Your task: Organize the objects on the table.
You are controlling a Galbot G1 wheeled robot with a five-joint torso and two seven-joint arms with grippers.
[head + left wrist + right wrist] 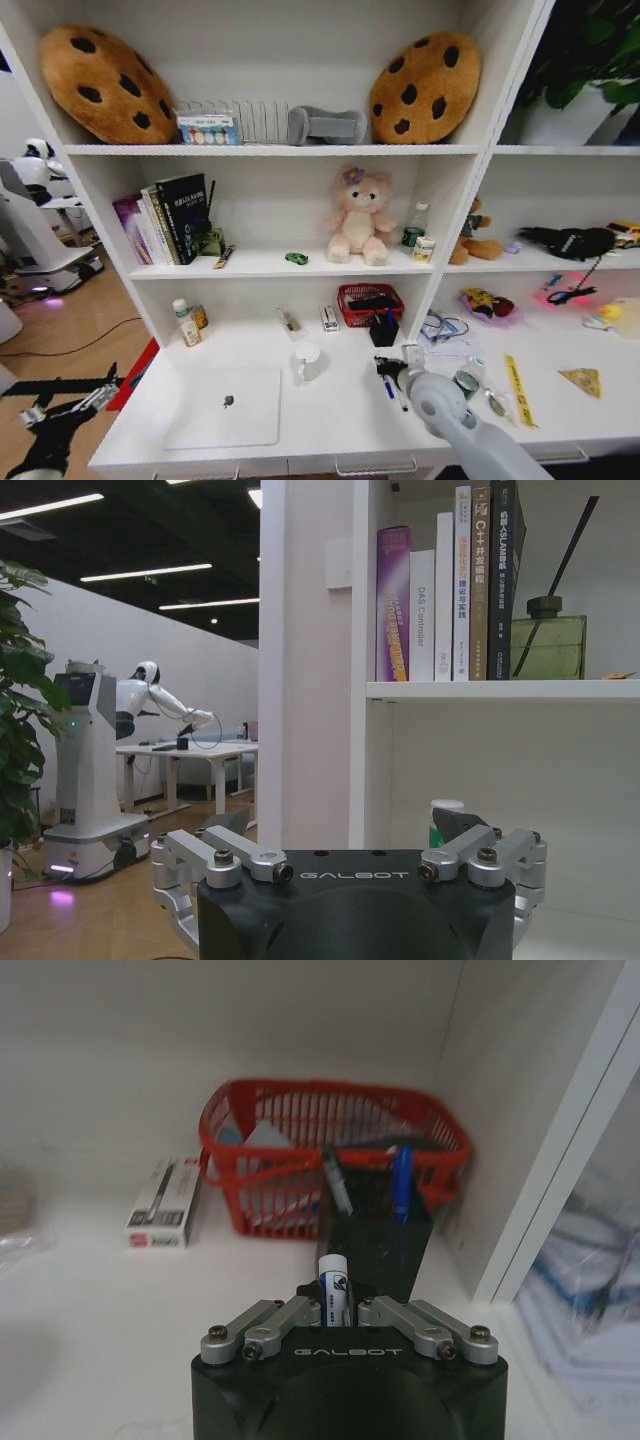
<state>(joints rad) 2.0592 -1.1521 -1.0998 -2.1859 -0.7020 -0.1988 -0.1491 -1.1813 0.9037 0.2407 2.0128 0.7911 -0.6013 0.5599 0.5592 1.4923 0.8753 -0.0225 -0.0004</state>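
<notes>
The right arm [470, 435] reaches in from the near right, and its gripper [338, 1305] is closed on a white marker [334, 1282], held upright just in front of a black pen holder [375, 1245]. A red basket [330, 1165] stands behind the holder. The silver laptop [225, 405] lies closed on the near left of the white desk [340, 420]. The left gripper [350, 865] hangs off the desk's left end, fingers spread open and empty.

Head view down over table [340, 420], right wrist close facing red basket [330, 1175], seen by both.
</notes>
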